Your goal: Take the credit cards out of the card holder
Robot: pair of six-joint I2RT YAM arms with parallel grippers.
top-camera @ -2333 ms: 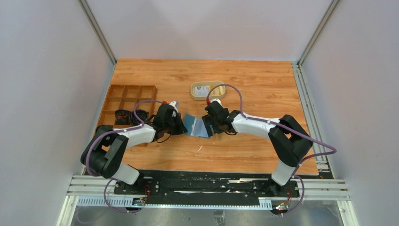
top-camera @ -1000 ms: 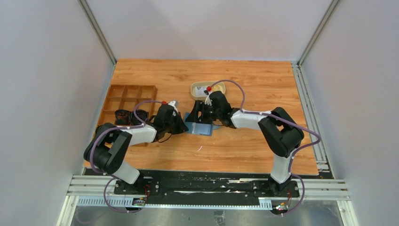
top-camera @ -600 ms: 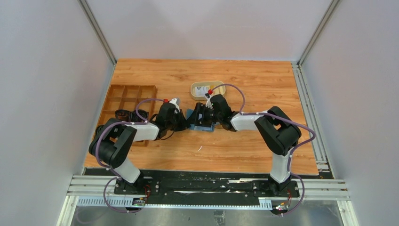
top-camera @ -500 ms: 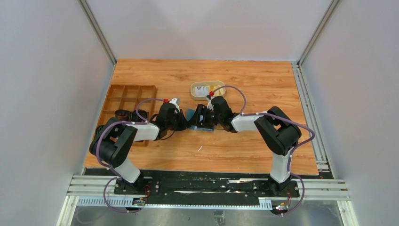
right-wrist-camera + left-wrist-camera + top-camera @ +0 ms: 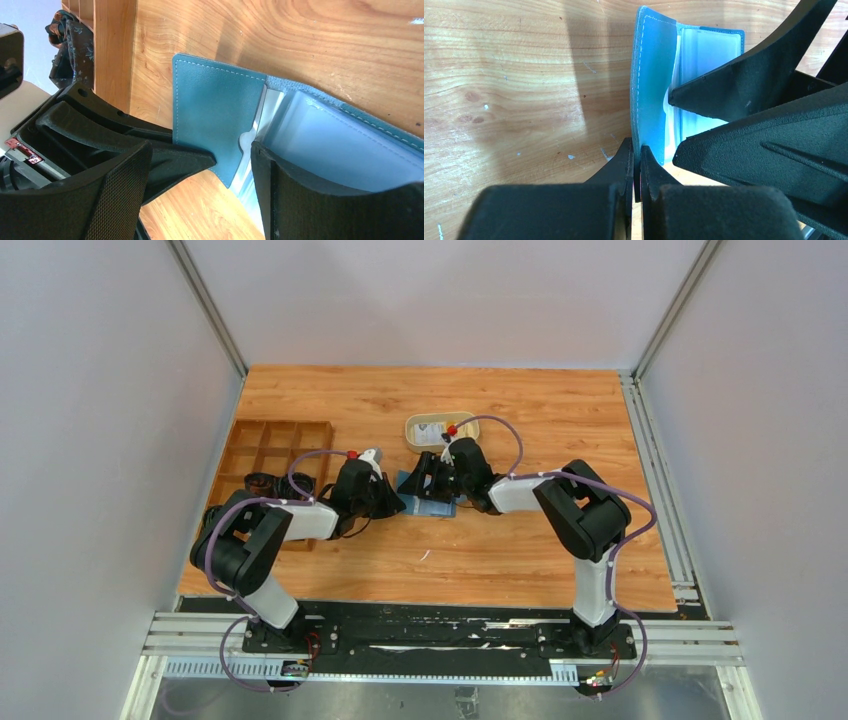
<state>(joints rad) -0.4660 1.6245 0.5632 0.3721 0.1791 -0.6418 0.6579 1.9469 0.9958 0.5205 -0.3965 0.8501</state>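
Note:
The teal-blue card holder (image 5: 428, 502) lies half open on the table between my two grippers. My left gripper (image 5: 637, 156) is shut on the near edge of its raised flap (image 5: 651, 85). My right gripper (image 5: 200, 200) is open. It straddles that flap (image 5: 215, 115), and its right finger (image 5: 310, 200) rests on the lighter blue pocketed inside (image 5: 345, 145). A pale whitish edge (image 5: 248, 140) shows in the fold; I cannot tell whether it is a card. A whitish card (image 5: 428, 435) and a yellowish card (image 5: 463, 423) lie in the oval tray.
The oval beige tray (image 5: 410, 430) stands just behind the right gripper. A brown wooden compartment box (image 5: 270, 445) sits at the left, with dark items (image 5: 262, 485) in its near compartments. The left gripper's body (image 5: 100, 130) is close to the right gripper's left finger.
The right gripper has left the card holder's right edge and swung over it, now open. The card holder has shifted back and folded up from lying flat. The left gripper keeps its hold.

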